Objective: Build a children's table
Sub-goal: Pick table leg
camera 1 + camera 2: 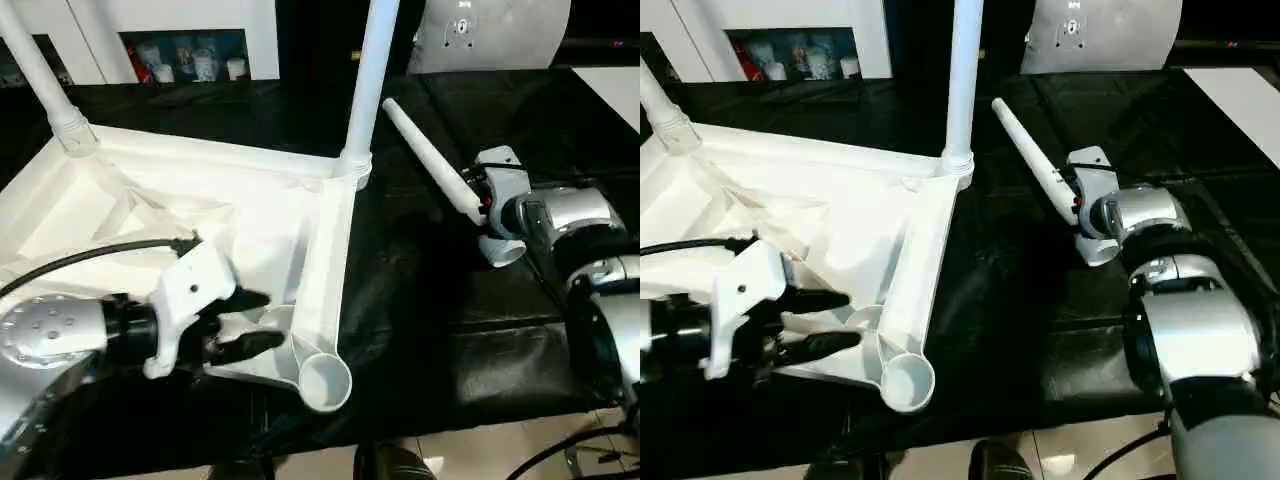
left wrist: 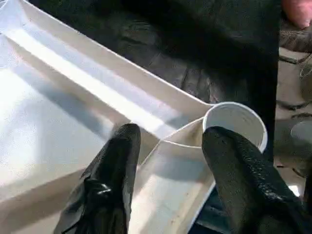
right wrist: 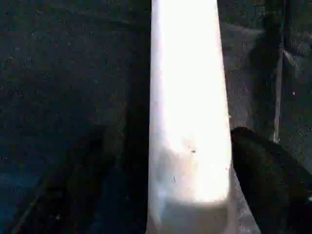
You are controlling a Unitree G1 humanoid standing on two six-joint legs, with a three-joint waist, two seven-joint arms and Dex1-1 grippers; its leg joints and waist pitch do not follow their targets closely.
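Observation:
The children's table top lies upside down on the black work table, ribbed underside up. Two white legs stand upright in its far sockets, one at the far left and one at the far right. The near right socket has nothing in it. My left gripper is open just left of that socket, its fingers either side of a rib. A loose leg lies to the right of the top, pointing away to the far left. My right gripper is open, with this leg's near end between its fingers.
The black cover stretches between the table top and my right arm. The work table's front edge runs just below the near socket, with floor beyond it. A pale rounded panel leans at the back, and a shelf with bottles is at the far left.

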